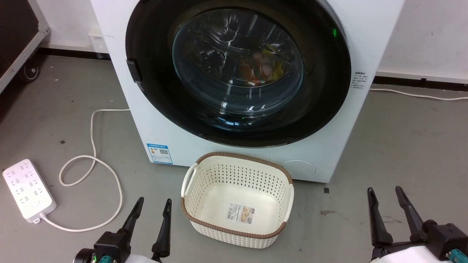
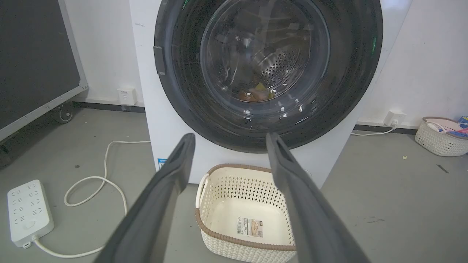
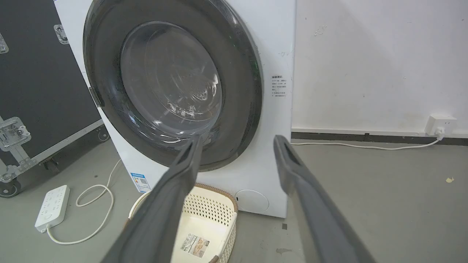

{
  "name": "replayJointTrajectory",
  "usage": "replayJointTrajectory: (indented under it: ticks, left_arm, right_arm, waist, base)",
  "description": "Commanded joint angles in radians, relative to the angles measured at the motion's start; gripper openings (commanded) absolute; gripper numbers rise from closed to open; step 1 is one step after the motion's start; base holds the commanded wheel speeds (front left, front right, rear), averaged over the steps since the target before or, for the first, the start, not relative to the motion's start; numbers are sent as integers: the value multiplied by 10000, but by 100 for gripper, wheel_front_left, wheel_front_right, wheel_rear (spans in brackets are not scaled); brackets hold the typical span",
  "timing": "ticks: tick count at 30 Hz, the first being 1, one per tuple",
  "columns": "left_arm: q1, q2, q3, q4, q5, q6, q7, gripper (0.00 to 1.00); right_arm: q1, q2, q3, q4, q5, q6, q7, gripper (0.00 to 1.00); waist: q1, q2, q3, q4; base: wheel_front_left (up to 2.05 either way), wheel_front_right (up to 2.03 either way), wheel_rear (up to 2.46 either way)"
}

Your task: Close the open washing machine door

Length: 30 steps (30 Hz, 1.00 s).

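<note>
One washing machine door [image 1: 237, 73] flush on one washing machine [image 1: 369, 36]; one basket [image 1: 237, 156] at 6 o'clock; left gripper [image 1: 153, 200], right gripper [image 1: 384, 189] spread

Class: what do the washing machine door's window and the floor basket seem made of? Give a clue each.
Washing machine door: window looks like clear glossy glass, possibly plastic; highlights, contents show through. Basket: seemingly matte cream plastic; regular perforations.

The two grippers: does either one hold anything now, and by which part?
Nothing is held. The left gripper and the right gripper both stand open and empty, away from the washing machine door.
</note>
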Motion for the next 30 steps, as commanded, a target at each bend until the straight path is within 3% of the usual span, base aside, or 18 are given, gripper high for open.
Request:
replayJointTrajectory:
  ticks: [1, 3, 4, 30]
  left_arm:
    - [19, 57, -31, -20, 47, 43, -37, 100]
    - [20, 95, -58, -67, 77, 41, -39, 100]
    - [0, 57, -51, -52, 8, 1, 1, 0]
    - [-75, -29, 75, -296, 284, 223, 475, 0]
  right_arm:
    - [152, 34, -4, -25, 11, -6, -44, 100]
    - [153, 35, -4, -23, 14, -6, -44, 100]
    - [33, 0, -2, 2, 1, 0, -1, 0]
    - [-62, 6, 78, -152, -285, 1, 466, 0]
  waist:
    - [0, 0, -3, 17]
    - [0, 0, 7, 43]
    - [0, 0, 7, 45]
    - [1, 0, 31, 20]
  base:
    - [0, 0, 0]
    - [0, 0, 0]
    - [0, 0, 0]
    - [0, 0, 0]
